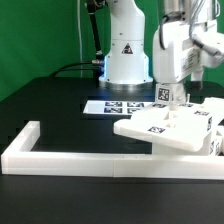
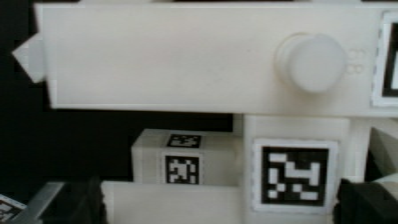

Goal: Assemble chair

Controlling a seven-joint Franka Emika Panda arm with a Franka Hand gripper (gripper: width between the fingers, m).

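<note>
Exterior view: gripper [image 1: 172, 100] hovered over chair [image 1: 165, 130] at the view's right; finger spread unclear. Probably mid-joining; next needs precise alignment.

Chair parts [image 1: 170, 130] cut off at exterior view's right — fingers hidden.

The tool [image 1: 174, 103] hangs over the chair parts [image 1: 165, 130] (white, tagged) beside the border rail [image 1: 60, 157].

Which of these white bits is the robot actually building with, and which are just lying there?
Being built with:
chair parts, white tagged pieces
gripper, right above them

Just lying there:
marker board
border rail
black table
</note>
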